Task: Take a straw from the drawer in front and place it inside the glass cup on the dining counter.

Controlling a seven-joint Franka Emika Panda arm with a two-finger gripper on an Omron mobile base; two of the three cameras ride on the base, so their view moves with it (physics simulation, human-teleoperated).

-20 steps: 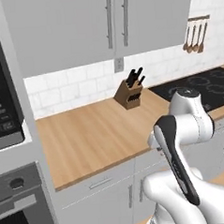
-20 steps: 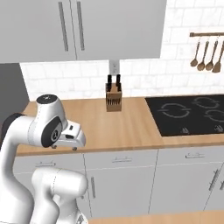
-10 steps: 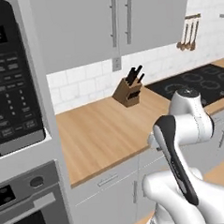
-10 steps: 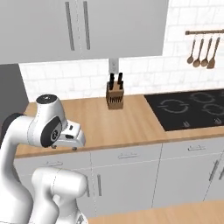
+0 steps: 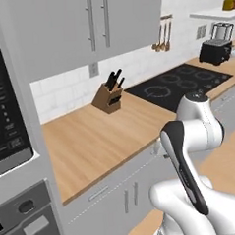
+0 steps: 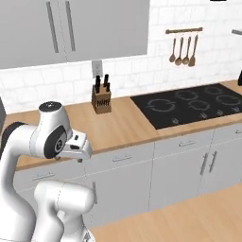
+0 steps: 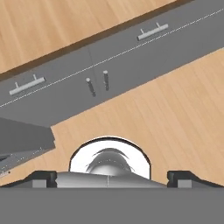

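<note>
Tool (image 7: 112,177) spread open above bare floor (image 7: 166,122), well off closed drawer fronts (image 7: 131,52).

One knife block (image 6: 101,100) sits on the wood surface (image 6: 123,125). One black cooktop (image 6: 189,105) has five rings. Four wooden spoons (image 6: 183,51) hang on the wall. One toaster (image 5: 216,49) stands far off.

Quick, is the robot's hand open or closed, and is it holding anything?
Hand: open, holding nothing.
</note>
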